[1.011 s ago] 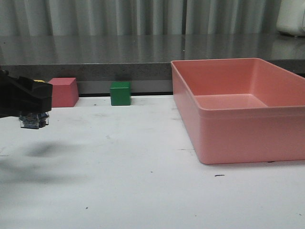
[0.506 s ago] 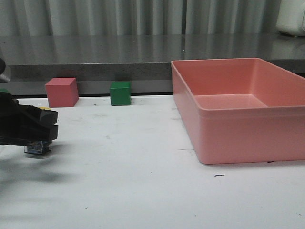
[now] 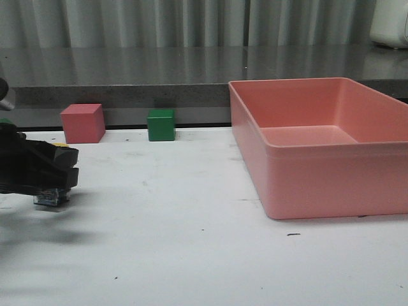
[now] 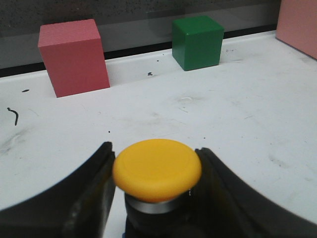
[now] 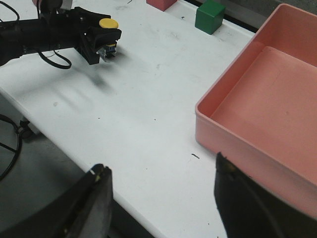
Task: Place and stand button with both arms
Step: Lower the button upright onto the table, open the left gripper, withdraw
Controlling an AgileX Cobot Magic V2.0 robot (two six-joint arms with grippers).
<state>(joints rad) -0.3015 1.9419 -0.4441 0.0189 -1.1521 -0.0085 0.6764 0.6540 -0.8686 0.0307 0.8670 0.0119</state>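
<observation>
The button (image 4: 157, 169) has a yellow mushroom cap, a silver ring and a dark base. It stands upright between the fingers of my left gripper (image 4: 154, 148), which is shut on it. In the front view the left gripper (image 3: 64, 169) is low at the table's far left. The button's base (image 3: 51, 199) is at or just above the white table; I cannot tell whether they touch. The right wrist view shows the button (image 5: 108, 24) in the left gripper from afar. My right gripper (image 5: 161, 171) is open and empty, high above the table's front edge.
A large pink tray (image 3: 319, 182) fills the right side of the table. A pink cube (image 3: 83, 123) and a green cube (image 3: 160, 124) stand at the back edge, beyond the left gripper. Cables (image 5: 10, 144) hang off the table's left front corner.
Since a second ago my left gripper has come down with the button, from above the table to just at its surface. It has barely moved in the last half second.
</observation>
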